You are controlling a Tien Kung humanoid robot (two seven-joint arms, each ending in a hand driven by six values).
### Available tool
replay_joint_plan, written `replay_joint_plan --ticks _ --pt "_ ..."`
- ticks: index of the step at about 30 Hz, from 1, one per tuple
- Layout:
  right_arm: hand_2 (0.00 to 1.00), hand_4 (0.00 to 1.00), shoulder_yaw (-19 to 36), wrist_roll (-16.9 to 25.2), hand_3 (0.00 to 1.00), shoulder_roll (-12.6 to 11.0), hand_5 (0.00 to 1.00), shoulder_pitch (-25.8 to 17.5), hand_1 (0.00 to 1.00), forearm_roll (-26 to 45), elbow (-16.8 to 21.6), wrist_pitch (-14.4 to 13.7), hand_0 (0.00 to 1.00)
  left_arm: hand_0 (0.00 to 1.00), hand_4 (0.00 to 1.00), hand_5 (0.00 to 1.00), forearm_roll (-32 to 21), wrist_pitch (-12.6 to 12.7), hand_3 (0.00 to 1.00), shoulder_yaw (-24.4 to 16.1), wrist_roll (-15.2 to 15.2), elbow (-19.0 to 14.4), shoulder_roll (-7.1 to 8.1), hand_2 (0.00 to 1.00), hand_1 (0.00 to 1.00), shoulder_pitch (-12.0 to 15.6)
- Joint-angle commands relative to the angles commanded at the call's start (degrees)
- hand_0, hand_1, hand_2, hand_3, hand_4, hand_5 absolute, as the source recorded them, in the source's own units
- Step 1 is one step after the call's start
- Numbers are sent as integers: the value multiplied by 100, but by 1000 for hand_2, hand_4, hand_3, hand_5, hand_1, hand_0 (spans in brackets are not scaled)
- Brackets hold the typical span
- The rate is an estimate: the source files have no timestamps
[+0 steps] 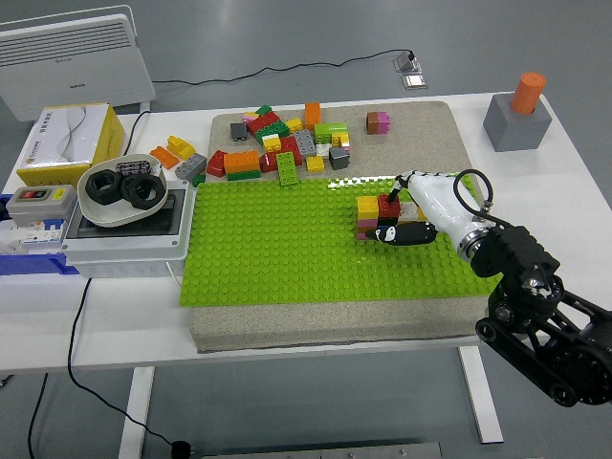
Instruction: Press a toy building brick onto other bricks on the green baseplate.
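The green baseplate [287, 249] lies on a beige mat in the middle of the table. On its right part stands a small stack: a yellow brick [367, 205] over a pink and brown brick [365, 227]. My right hand [400, 222] reaches in from the lower right, white-shelled with black fingers. Its fingers are apart, one tip on top of a red brick [389, 207], which sits right beside the yellow brick on the stack. The black thumb lies along the stack's front. My left arm does not show.
A pile of loose bricks [282, 143] lies on the mat behind the baseplate. A grey box carrying a bowl of black rings [121, 189] stands at the left, a yellow carton [69, 142] behind it. A grey block with an orange cylinder [518, 115] stands at the far right.
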Motion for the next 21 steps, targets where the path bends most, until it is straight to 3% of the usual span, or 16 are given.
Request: replay_joint_plan --ticks 21 --pt "842 978 -73 -27 585 -21 602 -21 813 -86 -25 24 844 770 572 487 0 14 483 1 -16 -2 2 655 705 0"
